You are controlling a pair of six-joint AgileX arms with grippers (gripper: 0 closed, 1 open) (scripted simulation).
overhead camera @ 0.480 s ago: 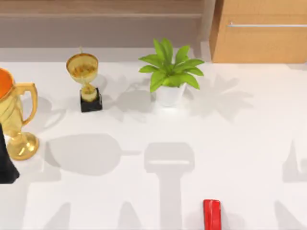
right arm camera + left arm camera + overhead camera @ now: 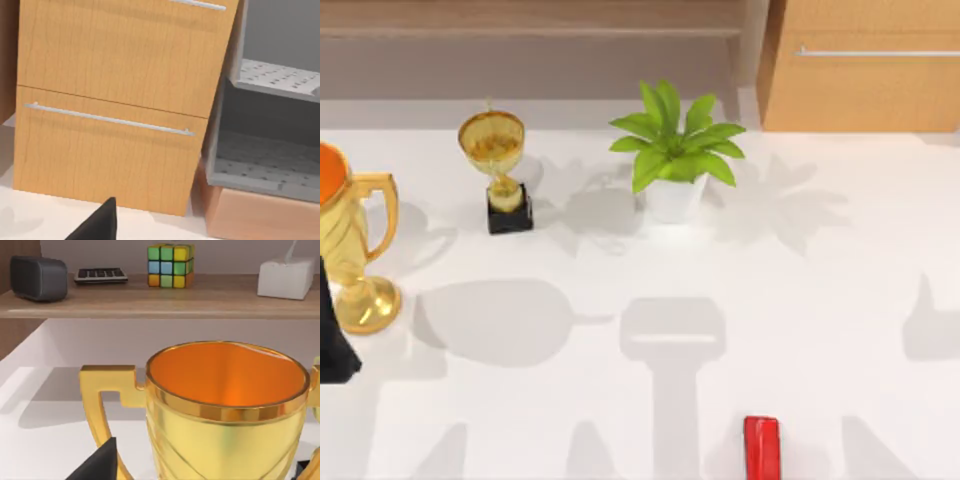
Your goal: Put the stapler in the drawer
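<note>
You see the red stapler [image 2: 761,447] at the bottom edge, the shut drawer [image 2: 865,90] upper right; you cannot tell either claw's state

Gold trophy cup [image 2: 225,410] (orange inside) close; shelf [image 2: 150,302] behind holds puzzle cube [image 2: 170,265].

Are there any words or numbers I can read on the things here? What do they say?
None can be read.
The calculator on the shelf has keys, but their marks are too small to read.
The trophies, the stapler, the drawer and the white box show no writing.
</note>
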